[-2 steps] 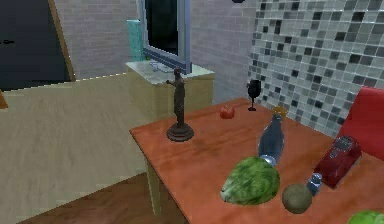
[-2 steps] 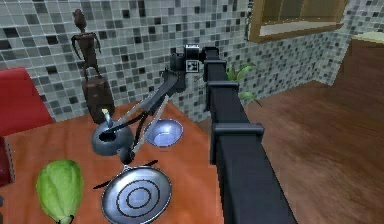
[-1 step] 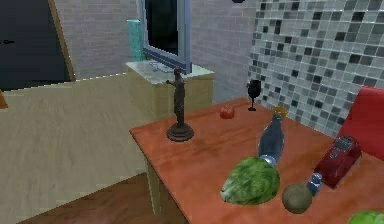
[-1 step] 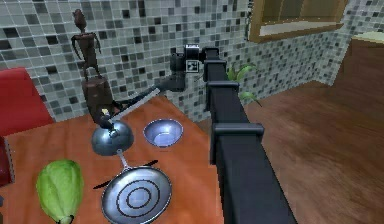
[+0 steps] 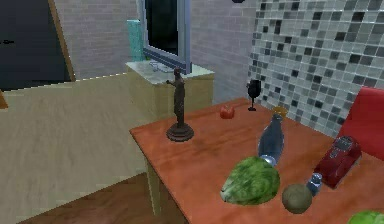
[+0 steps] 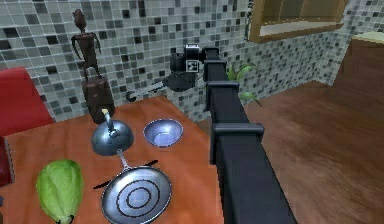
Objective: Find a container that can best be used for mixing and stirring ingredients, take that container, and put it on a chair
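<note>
Arm side view: bowl [image 6: 163,131] seen on table [image 6: 190,162], just left of arm [image 6: 235,150], at 7 o'clock from gripper [image 6: 136,97]. Whether anything is held by gripper cannot be told. Statue [image 6: 88,60] located at gripper's 10 o'clock. Pan [image 6: 137,192] located at bowl's 7 o'clock, chair [image 6: 20,100] at bowl's 9 o'clock.

The red chair [image 5: 370,115] is cut off by the forward view's right edge.
</note>
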### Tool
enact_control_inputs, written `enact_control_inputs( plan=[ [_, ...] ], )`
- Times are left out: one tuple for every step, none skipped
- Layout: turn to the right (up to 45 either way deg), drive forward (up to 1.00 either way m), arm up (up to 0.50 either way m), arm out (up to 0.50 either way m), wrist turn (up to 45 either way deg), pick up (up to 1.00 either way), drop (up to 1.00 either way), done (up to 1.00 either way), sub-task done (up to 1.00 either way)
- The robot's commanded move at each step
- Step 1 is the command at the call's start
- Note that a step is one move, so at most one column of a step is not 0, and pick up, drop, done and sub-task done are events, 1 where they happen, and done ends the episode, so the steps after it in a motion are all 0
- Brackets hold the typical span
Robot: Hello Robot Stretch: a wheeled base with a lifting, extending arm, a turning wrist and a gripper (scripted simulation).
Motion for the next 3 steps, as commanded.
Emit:
enact_control_inputs(
  plan=[
    [0.0,0.00,0.00,0.00,15.0,0.00,0.00,0.00,0.00],
    [0.0,0.00,-0.24,0.00,0.0,0.00,0.00,0.00,0.00],
    [0.0,0.00,0.00,0.00,0.0,1.00,0.00,0.00,0.00]
  ],
)
